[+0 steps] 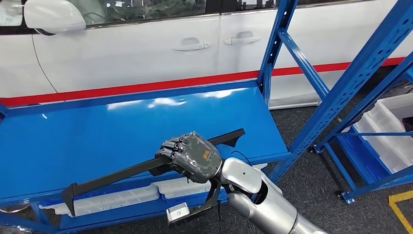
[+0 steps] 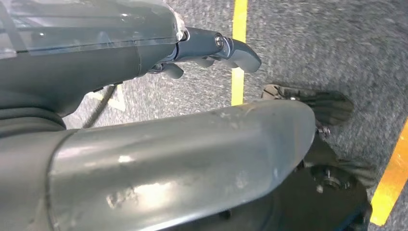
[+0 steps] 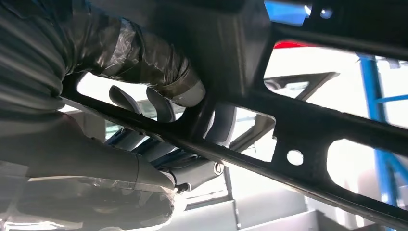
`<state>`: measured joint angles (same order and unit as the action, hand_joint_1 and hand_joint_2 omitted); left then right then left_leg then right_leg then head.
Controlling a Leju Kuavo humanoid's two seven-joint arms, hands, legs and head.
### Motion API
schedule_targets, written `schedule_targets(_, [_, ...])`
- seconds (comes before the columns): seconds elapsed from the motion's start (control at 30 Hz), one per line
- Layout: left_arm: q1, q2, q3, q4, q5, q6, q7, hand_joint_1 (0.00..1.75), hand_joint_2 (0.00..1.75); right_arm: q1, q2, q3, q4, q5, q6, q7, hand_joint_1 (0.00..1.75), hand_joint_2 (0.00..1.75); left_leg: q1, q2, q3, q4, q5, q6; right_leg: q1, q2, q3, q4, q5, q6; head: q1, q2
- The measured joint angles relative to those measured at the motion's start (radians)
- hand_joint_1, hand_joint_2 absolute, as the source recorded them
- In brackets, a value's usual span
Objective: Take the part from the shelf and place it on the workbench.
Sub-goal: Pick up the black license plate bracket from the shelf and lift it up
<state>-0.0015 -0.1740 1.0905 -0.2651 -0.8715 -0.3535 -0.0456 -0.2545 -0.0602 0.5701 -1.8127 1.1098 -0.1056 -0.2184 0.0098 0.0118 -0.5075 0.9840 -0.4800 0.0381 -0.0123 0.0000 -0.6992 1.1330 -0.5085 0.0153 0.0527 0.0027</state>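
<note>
1. the right robot hand point(image 1: 191, 157) is grasping the part point(image 1: 122, 173), a long thin black frame with holes in it; the fingers are wrapped around it near its middle.
2. the part sticks out a long way on both sides of the right robot hand; one end points toward the robot's left and hangs near the front edge of the blue shelf point(image 1: 97, 131); the other end points up and to the right, over the shelf top.
3. in the right wrist view the part point(image 3: 308, 130) runs across in front of the camera and the fingers point(image 3: 159, 103) curl around one of its bars; the hold looks firm, but that is my guess.
4. what could go wrong: the part is long, so if the robot turns fast a far end could bump the blue post point(image 1: 275, 48) or the shelf edge; a bump could twist the part loose.
5. the part could also tip, because a lot of it hangs out past the hold.
6. the white car point(image 1: 146, 48) is just behind the shelf; a wide swing might hit it.
7. the left robot hand point(image 2: 211, 48) hangs over the grey floor point(image 2: 308, 43); it holds nothing and its fingers look curled in.
</note>
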Motion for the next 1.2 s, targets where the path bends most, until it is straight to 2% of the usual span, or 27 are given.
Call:
schedule_targets(0.03, [0.003,0.003,0.007,-0.007,0.013,-0.012,0.004,0.0,0.0,-0.005,0.01,0.01,0.004,0.005,0.007,-0.001,1.75,1.75,0.0,0.001,-0.014,0.001,0.01,0.002,-0.002,0.0,-0.015,0.063,-0.049,0.003,0.0,0.0])
schedule_targets(0.07, [0.007,0.008,0.016,-0.014,0.028,-0.025,0.008,0.0,0.0,-0.014,0.027,0.025,0.013,0.011,0.015,0.001,1.75,1.75,0.0,0.003,-0.028,0.003,0.02,0.001,-0.003,0.0,-0.024,0.122,-0.078,0.006,0.0,0.0])
schedule_targets(0.1, [0.01,0.014,0.029,-0.019,0.042,-0.038,0.013,0.0,0.0,-0.027,0.05,0.047,0.027,0.017,0.022,0.006,1.75,1.75,0.0,0.005,-0.042,0.005,0.028,-0.001,-0.005,-0.001,-0.023,0.157,-0.083,0.008,0.0,0.0])
schedule_targets(0.13, [0.013,0.021,0.044,-0.024,0.053,-0.05,0.018,0.0,0.0,-0.043,0.076,0.075,0.045,0.021,0.026,0.014,1.75,1.75,0.0,0.008,-0.056,0.008,0.036,-0.004,-0.007,-0.001,-0.006,0.163,-0.068,0.009,0.0,0.0])
schedule_targets(0.17, [0.015,0.026,0.058,-0.029,0.06,-0.061,0.024,0.0,0.0,-0.059,0.102,0.106,0.064,0.022,0.029,0.022,1.75,1.75,0.001,0.009,-0.069,0.013,0.043,-0.007,-0.009,-0.001,0.029,0.132,-0.041,0.009,0.0,0.0])
schedule_targets(0.2, [0.017,0.03,0.071,-0.036,0.064,-0.07,0.029,0.0,0.0,-0.075,0.126,0.137,0.08,0.019,0.029,0.029,1.75,1.75,0.001,0.009,-0.08,0.019,0.048,-0.011,-0.011,-0.001,0.079,0.069,-0.02,0.008,0.0,0.0])
schedule_targets(0.27, [0.022,0.032,0.093,-0.055,0.068,-0.084,0.037,0.0,0.0,-0.103,0.161,0.185,0.102,0.004,0.029,0.037,1.75,1.75,-0.001,0.005,-0.098,0.032,0.056,-0.021,-0.009,-0.001,0.172,-0.064,-0.014,0.0,0.0,0.0])
schedule_targets(0.3, [0.025,0.033,0.103,-0.065,0.069,-0.09,0.04,0.0,0.0,-0.115,0.173,0.201,0.108,-0.005,0.028,0.038,1.75,1.75,-0.002,0.003,-0.103,0.036,0.061,-0.028,-0.006,0.0,0.196,-0.103,-0.022,-0.005,0.0,0.0])
schedule_targets(0.37, [0.032,0.032,0.12,-0.085,0.071,-0.097,0.044,0.0,0.0,-0.131,0.19,0.223,0.118,-0.021,0.029,0.039,1.75,1.75,-0.002,0.001,-0.108,0.037,0.073,-0.044,-0.002,0.0,0.196,-0.121,-0.024,-0.02,0.0,0.0])
schedule_targets(0.43, [0.037,0.031,0.133,-0.101,0.072,-0.103,0.048,0.0,0.0,-0.141,0.201,0.237,0.126,-0.03,0.029,0.038,1.75,1.75,0.003,-0.002,-0.12,0.054,0.054,-0.056,-0.004,-0.004,0.184,-0.127,-0.006,-0.04,0.0,0.0])
schedule_targets(0.5, [0.041,0.029,0.144,-0.116,0.072,-0.11,0.053,0.0,0.0,-0.149,0.209,0.249,0.133,-0.038,0.029,0.038,1.75,1.75,0.007,-0.004,-0.149,0.135,-0.028,-0.064,-0.005,-0.007,0.165,-0.131,0.015,-0.056,-0.001,0.0])
schedule_targets(0.57, [0.043,0.026,0.154,-0.132,0.072,-0.118,0.059,0.0,0.0,-0.154,0.213,0.26,0.14,-0.045,0.03,0.037,1.75,1.75,0.009,-0.004,-0.18,0.259,-0.108,-0.072,-0.002,-0.008,0.141,-0.129,0.033,-0.061,-0.001,0.0])
schedule_targets(0.6, [0.043,0.025,0.159,-0.14,0.07,-0.122,0.062,0.0,0.0,-0.157,0.214,0.265,0.143,-0.049,0.031,0.037,1.75,1.75,0.01,-0.004,-0.184,0.301,-0.117,-0.074,0.0,-0.009,0.128,-0.126,0.041,-0.06,0.0,0.0])
schedule_targets(0.63, [0.043,0.025,0.164,-0.148,0.068,-0.125,0.065,0.0,0.0,-0.16,0.215,0.271,0.147,-0.052,0.031,0.037,1.75,1.75,0.011,-0.004,-0.173,0.313,-0.105,-0.076,0.0,-0.01,0.115,-0.122,0.048,-0.059,0.0,0.0])
schedule_targets(0.67, [0.044,0.024,0.17,-0.154,0.064,-0.128,0.067,0.0,0.0,-0.163,0.217,0.277,0.15,-0.053,0.031,0.036,1.75,1.75,0.011,-0.004,-0.146,0.29,-0.078,-0.076,0.0,-0.01,0.101,-0.116,0.054,-0.057,0.0,0.0])
schedule_targets(0.7, [0.044,0.023,0.174,-0.16,0.06,-0.131,0.067,0.0,0.0,-0.167,0.219,0.282,0.152,-0.055,0.032,0.036,1.75,1.75,0.012,-0.004,-0.103,0.236,-0.049,-0.076,0.0,-0.01,0.089,-0.109,0.059,-0.054,0.0,0.0])
schedule_targets(0.77, [0.044,0.022,0.18,-0.171,0.051,-0.14,0.068,0.0,0.0,-0.175,0.224,0.29,0.153,-0.059,0.031,0.037,1.75,1.75,0.009,-0.008,-0.012,0.101,-0.036,-0.068,0.002,-0.009,0.07,-0.096,0.069,-0.044,0.0,0.0])
schedule_targets(0.83, [0.046,0.014,0.188,-0.188,0.037,-0.157,0.073,0.0,0.0,-0.179,0.226,0.296,0.152,-0.066,0.026,0.04,1.75,1.75,0.004,-0.012,0.024,0.034,-0.049,-0.055,0.003,-0.01,0.063,-0.092,0.081,-0.031,0.0,0.0])
schedule_targets(0.9, [0.05,-0.01,0.194,-0.219,0.006,-0.181,0.086,0.0,0.0,-0.171,0.212,0.291,0.142,-0.08,0.008,0.043,1.75,1.75,0.003,-0.011,0.012,0.028,-0.036,-0.038,0.002,-0.01,0.061,-0.092,0.089,-0.017,0.0,0.0])
schedule_targets(0.93, [0.05,-0.029,0.195,-0.24,-0.014,-0.189,0.092,0.0,0.0,-0.161,0.194,0.281,0.129,-0.092,-0.005,0.038,1.75,1.75,0.004,-0.009,0.004,0.027,-0.027,-0.027,0.002,-0.008,0.055,-0.083,0.075,-0.011,0.0,0.0])
schedule_targets(0.97, [0.051,-0.05,0.195,-0.26,-0.034,-0.191,0.096,0.0,0.0,-0.145,0.169,0.263,0.113,-0.107,-0.019,0.025,1.75,1.75,0.005,-0.008,-0.005,0.024,-0.016,-0.016,0.001,-0.005,0.046,-0.059,0.044,-0.006,0.0,0.0])
schedule_targets(1.03, [0.05,-0.089,0.191,-0.287,-0.06,-0.173,0.092,0.0,0.0,-0.108,0.113,0.208,0.082,-0.137,-0.039,-0.025,1.75,1.75,0.003,-0.007,-0.029,0.024,0.006,-0.001,-0.001,-0.002,0.014,0.039,-0.051,0.0,0.0,0.0])
schedule_targets(1.07, [0.049,-0.104,0.188,-0.29,-0.065,-0.16,0.087,0.0,0.0,-0.089,0.089,0.175,0.071,-0.147,-0.043,-0.052,1.75,1.75,0.001,-0.008,-0.043,0.026,0.017,0.002,-0.002,-0.002,-0.003,0.101,-0.088,0.002,0.0,0.0])
schedule_targets(1.1, [0.049,-0.117,0.184,-0.292,-0.067,-0.151,0.084,0.0,0.0,-0.072,0.07,0.144,0.064,-0.152,-0.043,-0.074,1.75,1.75,-0.002,-0.007,-0.058,0.028,0.026,0.003,-0.001,-0.001,-0.011,0.15,-0.102,0.003,0.0,0.0])
schedule_targets(1.13, [0.049,-0.127,0.181,-0.295,-0.068,-0.146,0.082,0.0,0.0,-0.058,0.056,0.118,0.058,-0.153,-0.042,-0.089,1.75,1.75,-0.004,-0.005,-0.073,0.032,0.035,0.003,-0.001,-0.001,-0.005,0.171,-0.095,0.003,0.0,0.0])
schedule_targets(1.17, [0.048,-0.137,0.178,-0.298,-0.068,-0.144,0.081,0.0,0.0,-0.047,0.045,0.098,0.052,-0.151,-0.04,-0.098,1.75,1.75,-0.007,-0.004,-0.087,0.035,0.042,0.003,0.0,-0.001,0.018,0.157,-0.07,0.0,0.0,0.0])
schedule_targets(1.2, [0.046,-0.144,0.175,-0.301,-0.068,-0.144,0.08,0.0,0.0,-0.04,0.039,0.086,0.046,-0.148,-0.038,-0.102,1.75,1.75,-0.009,-0.002,-0.099,0.038,0.049,0.002,0.001,-0.001,0.061,0.107,-0.041,-0.005,0.0,0.0])
